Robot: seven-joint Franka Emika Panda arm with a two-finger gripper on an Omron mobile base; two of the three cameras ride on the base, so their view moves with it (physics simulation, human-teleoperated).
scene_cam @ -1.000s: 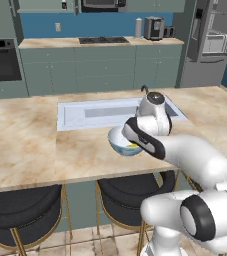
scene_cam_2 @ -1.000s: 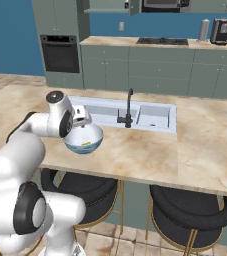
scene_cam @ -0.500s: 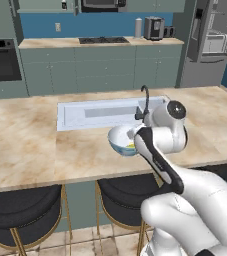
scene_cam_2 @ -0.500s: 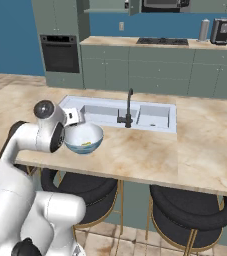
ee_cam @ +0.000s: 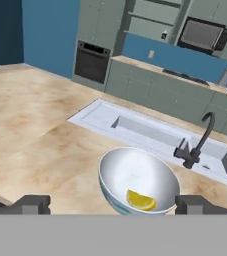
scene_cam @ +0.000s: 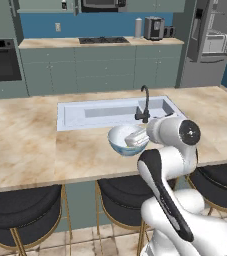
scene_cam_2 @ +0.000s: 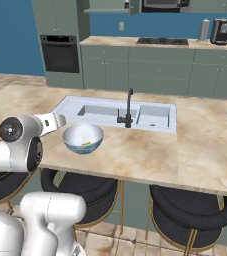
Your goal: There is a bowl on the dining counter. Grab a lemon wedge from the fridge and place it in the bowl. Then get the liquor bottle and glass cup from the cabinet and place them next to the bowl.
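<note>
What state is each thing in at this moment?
bowl: upright on the dining counter, holding the lemon wedge
lemon wedge: lying inside the bowl
pincer: open, empty, near the bowl
fridge: door open
sink: empty, no water running

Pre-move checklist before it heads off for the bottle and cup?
1. Lemon wedge lying inside the bowl: ok.
2. End effector open, nothing between its fingers: ok.
3. Bowl upright on the dining counter, in from the front edge: ok.
4. Free counter beside the bowl for two more items: ok.
5. End effector clear of the bowl rim, seen from the right base view: ok, close beside it.
6. Liquor bottle and glass cup located: cannot tell.
</note>
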